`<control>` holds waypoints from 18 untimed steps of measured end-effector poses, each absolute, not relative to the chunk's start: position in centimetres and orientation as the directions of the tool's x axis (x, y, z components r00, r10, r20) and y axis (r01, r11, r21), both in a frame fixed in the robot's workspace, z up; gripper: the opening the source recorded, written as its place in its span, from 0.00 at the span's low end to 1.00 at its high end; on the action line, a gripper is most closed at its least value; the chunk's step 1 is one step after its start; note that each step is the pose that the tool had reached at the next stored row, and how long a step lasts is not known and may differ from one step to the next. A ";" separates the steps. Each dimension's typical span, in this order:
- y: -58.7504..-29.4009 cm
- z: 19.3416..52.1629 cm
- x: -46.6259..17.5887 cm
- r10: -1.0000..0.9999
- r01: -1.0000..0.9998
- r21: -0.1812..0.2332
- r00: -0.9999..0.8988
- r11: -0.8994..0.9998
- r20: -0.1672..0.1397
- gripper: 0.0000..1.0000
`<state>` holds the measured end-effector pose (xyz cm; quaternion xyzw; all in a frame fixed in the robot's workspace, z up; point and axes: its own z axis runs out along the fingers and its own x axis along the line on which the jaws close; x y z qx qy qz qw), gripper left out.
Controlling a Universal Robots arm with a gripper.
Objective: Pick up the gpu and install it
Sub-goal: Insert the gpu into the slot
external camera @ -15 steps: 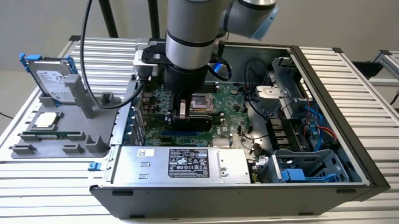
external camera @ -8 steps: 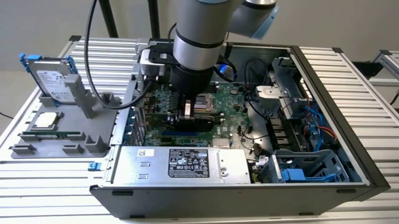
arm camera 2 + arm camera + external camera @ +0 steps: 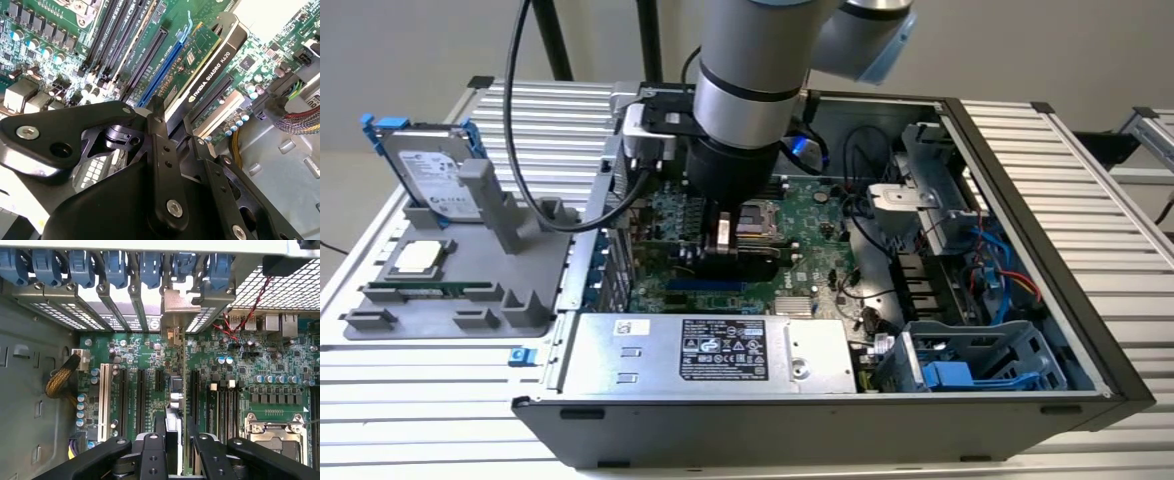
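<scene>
The gpu [image 3: 210, 65] shows a green board face and a black shroud edged in silver with white lettering, held by the black gripper [image 3: 172, 135] above a green motherboard [image 3: 150, 365] with black, blue [image 3: 160, 70] and what seems a white slot [image 3: 104, 395].

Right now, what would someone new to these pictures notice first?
The arm reaches down into the open computer case, its gripper shut on the gpu, held on edge over the motherboard's slots. At the exterior view's left, a hard drive stands in a grey holder.
</scene>
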<state>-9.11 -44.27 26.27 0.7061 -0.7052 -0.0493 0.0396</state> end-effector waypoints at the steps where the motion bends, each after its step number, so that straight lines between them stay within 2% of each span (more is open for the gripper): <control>1: -44.3 26.3 -9.1 -1.000 -0.992 0.126 0.000 -0.002 -0.014 0.00; 18: -43.9 25.7 -10.1 -1.000 -0.992 0.125 0.000 -0.001 -0.014 0.00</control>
